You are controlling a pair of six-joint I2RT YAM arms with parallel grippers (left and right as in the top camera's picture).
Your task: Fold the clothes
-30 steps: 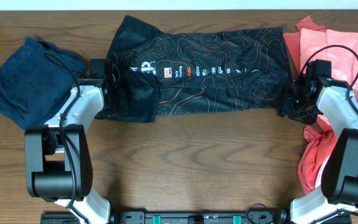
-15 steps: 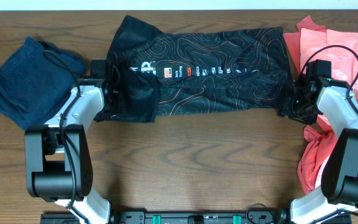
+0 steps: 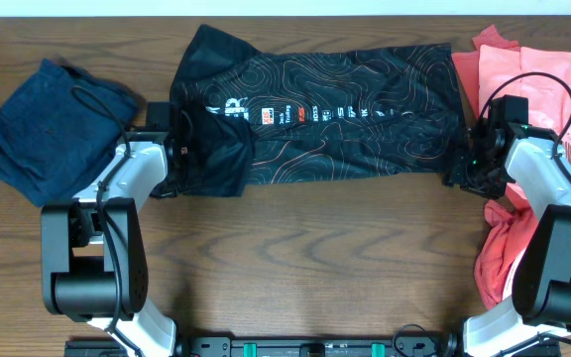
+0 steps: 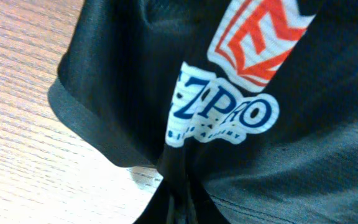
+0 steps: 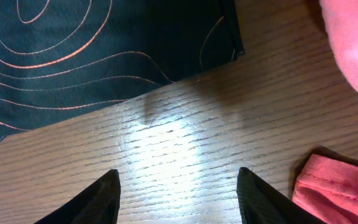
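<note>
The black jersey (image 3: 335, 114) with fine orange contour lines and a row of logos lies spread across the back of the table. Its left sleeve end is folded over. My left gripper (image 3: 174, 159) is shut on the black cloth at that end; the left wrist view shows the pinched jersey (image 4: 135, 81) bunched between the fingers (image 4: 178, 208), with white and orange logos. My right gripper (image 3: 464, 174) is open and empty beside the jersey's right lower corner (image 5: 219, 37), its fingertips (image 5: 178, 186) over bare wood.
A dark navy garment (image 3: 43, 129) lies crumpled at the back left. Coral-pink T-shirts (image 3: 543, 79) are piled at the right, with one hanging by the right arm (image 5: 334, 186). The wooden table (image 3: 315, 258) is bare in front.
My left gripper has shifted slightly, pulling the jersey's folded left end a little. The right arm has not moved.
</note>
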